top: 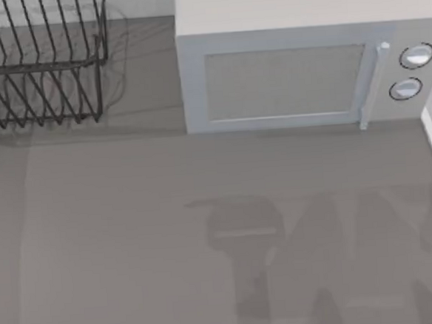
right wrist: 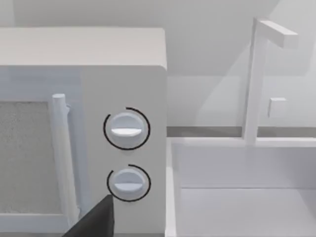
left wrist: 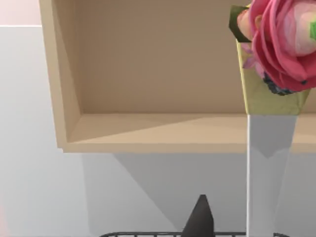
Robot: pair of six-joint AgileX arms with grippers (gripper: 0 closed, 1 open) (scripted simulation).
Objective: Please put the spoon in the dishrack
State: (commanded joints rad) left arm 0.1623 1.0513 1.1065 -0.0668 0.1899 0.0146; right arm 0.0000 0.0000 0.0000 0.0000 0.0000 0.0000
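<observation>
The grey table [top: 132, 234] carries a grey microwave [top: 298, 60] at the far right, its door shut and 2 round dials [right wrist: 126, 129] stacked beside the door's upright handle [right wrist: 60, 153], with a white sink [right wrist: 237, 197] and its tap [right wrist: 256, 79] just to the right. At the far left stands the dishrack [top: 38, 63], black wire with rows of slanted tines. The left wrist view looks at a tan wall shelf [left wrist: 148, 123] and a pink flower in a yellow vase [left wrist: 276, 59] above the rack's rim, with 1 dark fingertip [left wrist: 200, 217] low in front, and the right wrist view has 1 dark fingertip [right wrist: 96, 219] before the microwave; I cannot tell how either gripper's jaws stand.
</observation>
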